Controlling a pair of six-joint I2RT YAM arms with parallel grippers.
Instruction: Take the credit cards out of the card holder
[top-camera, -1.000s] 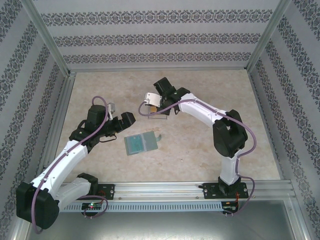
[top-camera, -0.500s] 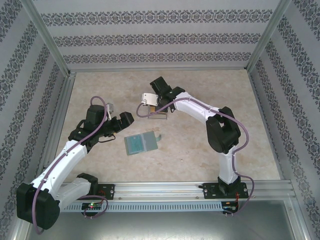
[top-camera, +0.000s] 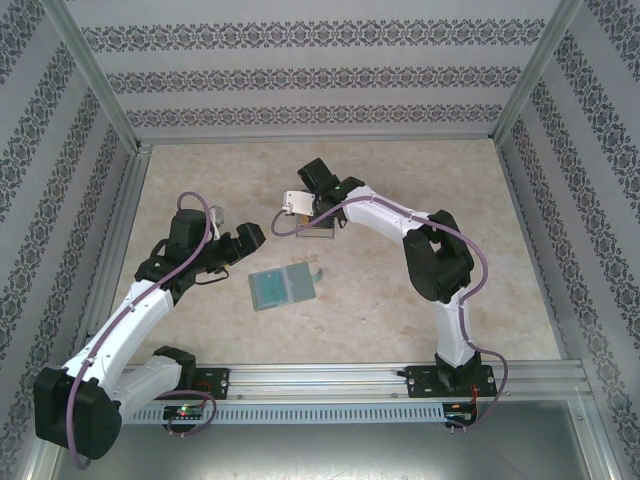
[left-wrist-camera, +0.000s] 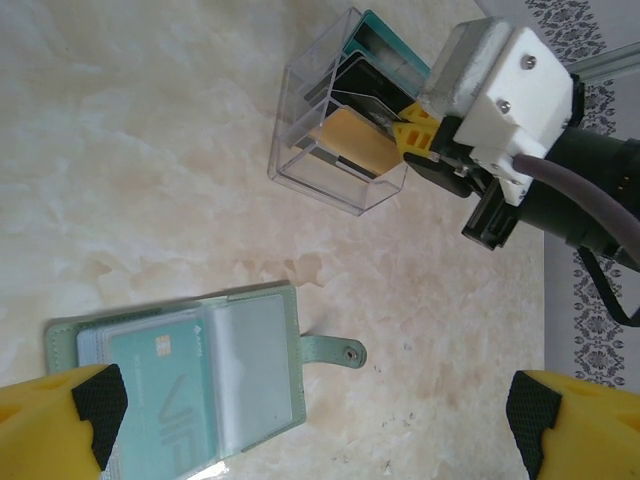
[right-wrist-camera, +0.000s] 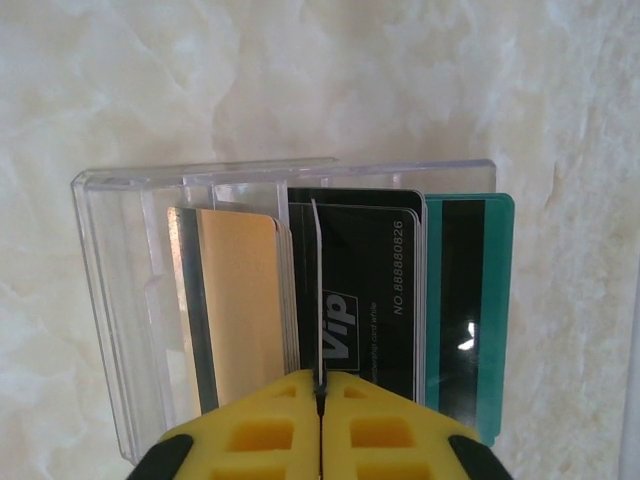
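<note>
Right gripper (right-wrist-camera: 320, 420) jaws pressed together, pinching a thin card (right-wrist-camera: 316, 300) edge-on at the clear stand (right-wrist-camera: 110, 300). Left gripper (left-wrist-camera: 312, 425) jaws spread wide, empty, above the open card holder (left-wrist-camera: 325, 350).

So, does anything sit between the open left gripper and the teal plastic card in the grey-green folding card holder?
Nothing visible does. The left gripper hangs open over the grey-green folding card holder, which lies unfolded and face up. The teal plastic card appears tucked in one of the holder's clear pockets.
</note>
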